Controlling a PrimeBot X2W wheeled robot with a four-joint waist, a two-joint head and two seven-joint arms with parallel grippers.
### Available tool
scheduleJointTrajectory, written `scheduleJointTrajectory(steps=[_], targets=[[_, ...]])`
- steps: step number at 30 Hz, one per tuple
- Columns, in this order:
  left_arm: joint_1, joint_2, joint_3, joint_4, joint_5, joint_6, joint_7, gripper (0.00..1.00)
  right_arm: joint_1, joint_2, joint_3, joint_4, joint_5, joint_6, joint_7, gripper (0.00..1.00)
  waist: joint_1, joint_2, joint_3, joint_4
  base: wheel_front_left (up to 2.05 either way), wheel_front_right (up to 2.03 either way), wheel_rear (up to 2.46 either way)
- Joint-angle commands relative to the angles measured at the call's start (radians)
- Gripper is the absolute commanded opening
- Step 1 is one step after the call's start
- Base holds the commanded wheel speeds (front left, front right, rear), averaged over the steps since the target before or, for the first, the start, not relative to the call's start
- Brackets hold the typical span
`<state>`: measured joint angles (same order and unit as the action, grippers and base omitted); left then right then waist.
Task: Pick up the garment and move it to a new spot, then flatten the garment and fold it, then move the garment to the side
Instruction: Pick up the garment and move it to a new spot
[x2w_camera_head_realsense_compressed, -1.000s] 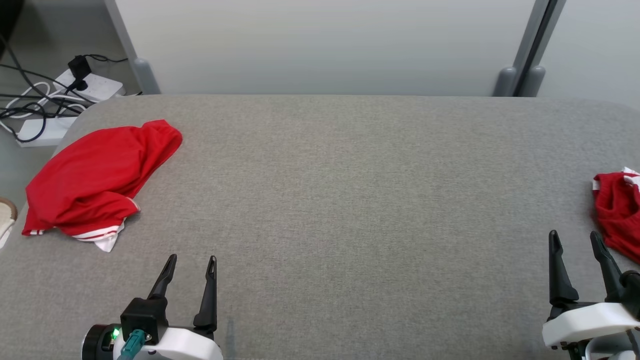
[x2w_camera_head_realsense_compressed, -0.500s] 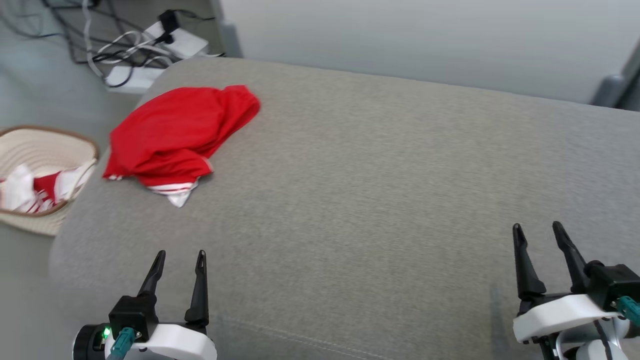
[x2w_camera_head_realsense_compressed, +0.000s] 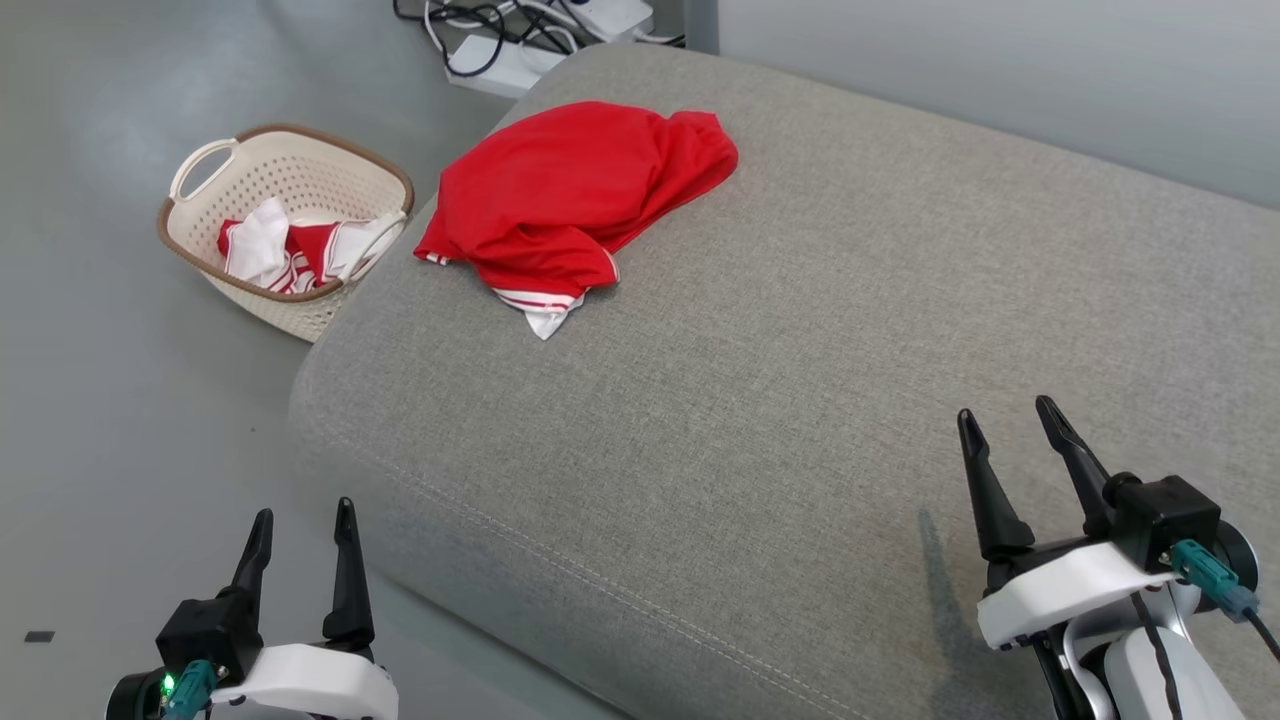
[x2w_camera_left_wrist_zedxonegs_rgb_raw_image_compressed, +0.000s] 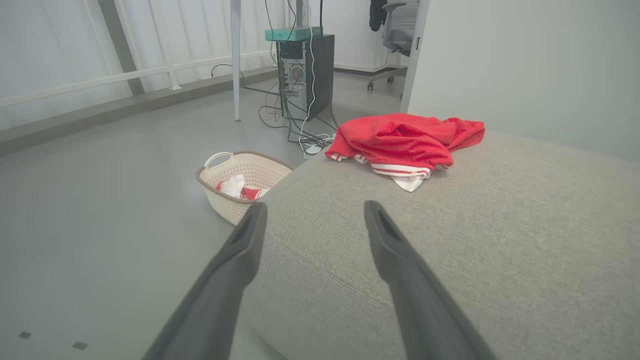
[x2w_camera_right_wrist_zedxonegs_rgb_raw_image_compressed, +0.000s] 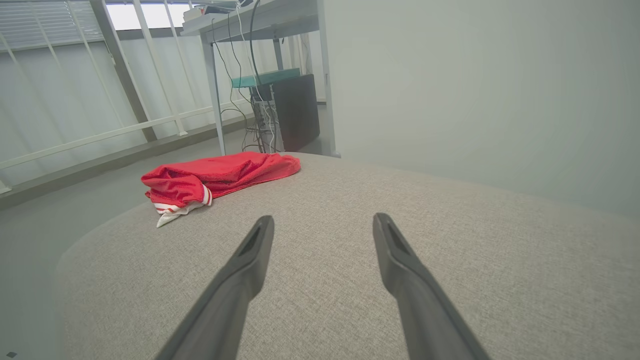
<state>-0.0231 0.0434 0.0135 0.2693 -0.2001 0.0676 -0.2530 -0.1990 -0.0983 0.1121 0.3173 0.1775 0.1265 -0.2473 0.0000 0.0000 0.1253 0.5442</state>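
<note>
A crumpled red garment (x2w_camera_head_realsense_compressed: 575, 195) with white-striped trim lies near the far left corner of the grey upholstered surface (x2w_camera_head_realsense_compressed: 850, 350); it also appears as the red garment (x2w_camera_left_wrist_zedxonegs_rgb_raw_image_compressed: 407, 137) in the left wrist view and the red garment (x2w_camera_right_wrist_zedxonegs_rgb_raw_image_compressed: 215, 175) in the right wrist view. My left gripper (x2w_camera_head_realsense_compressed: 303, 513) hangs open and empty at the lower left, over the floor just off the surface's near corner. My right gripper (x2w_camera_head_realsense_compressed: 1007, 416) stands open and empty above the surface at the lower right, far from the cloth.
A cream laundry basket (x2w_camera_head_realsense_compressed: 195, 235) holding red and white clothes stands on the grey floor (x2w_camera_head_realsense_compressed: 110, 420) left of the surface; the basket (x2w_camera_left_wrist_zedxonegs_rgb_raw_image_compressed: 215, 180) shows in the left wrist view too. Power strips and cables (x2w_camera_head_realsense_compressed: 520, 35) lie behind. A computer tower (x2w_camera_left_wrist_zedxonegs_rgb_raw_image_compressed: 305, 75) stands beyond.
The head camera has swung left, so the whole picture shifted right and the basket and floor came into view. Both grippers stay open; the garment lies as before.
</note>
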Motion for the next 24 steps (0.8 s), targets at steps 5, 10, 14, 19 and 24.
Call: scheduleJointTrajectory(steps=[5, 10, 14, 19, 24], targets=[[-0.017, 0.007, 0.057, -0.007, -0.038, -0.009, -0.009, 1.00, -0.041, -0.021, 0.039, 0.006, 0.017, 0.004, -0.007, 1.00, 0.0000, 0.0000, 0.024, 0.011, 0.00, 0.00, 0.00], [-0.105, 0.012, 0.073, 0.067, -0.017, -0.070, -0.009, 1.00, -0.025, -0.032, 0.009, 0.005, 0.016, 0.004, -0.009, 1.00, 0.0000, 0.0000, 0.033, 0.006, 0.00, 0.00, 0.00], [-0.239, 0.057, 0.085, 0.177, -0.012, -0.126, -0.009, 1.00, -0.004, -0.033, -0.020, -0.019, 0.002, 0.004, -0.009, 1.00, 0.0000, 0.0000, 0.049, -0.011, 0.00, 0.00, 0.00], [-0.437, 0.136, 0.075, 0.341, -0.022, -0.171, -0.009, 1.00, -0.011, -0.033, -0.018, -0.054, -0.012, 0.004, 0.008, 1.00, 0.0000, 0.0000, 0.092, -0.068, 0.00, 0.00, 0.00], [-0.583, 0.192, 0.054, 0.476, -0.054, -0.191, 0.016, 1.00, -0.025, -0.039, -0.013, -0.082, -0.019, 0.004, 0.022, 1.00, 0.0000, 0.0000, 0.136, -0.123, 0.00, 0.00, 0.00]])
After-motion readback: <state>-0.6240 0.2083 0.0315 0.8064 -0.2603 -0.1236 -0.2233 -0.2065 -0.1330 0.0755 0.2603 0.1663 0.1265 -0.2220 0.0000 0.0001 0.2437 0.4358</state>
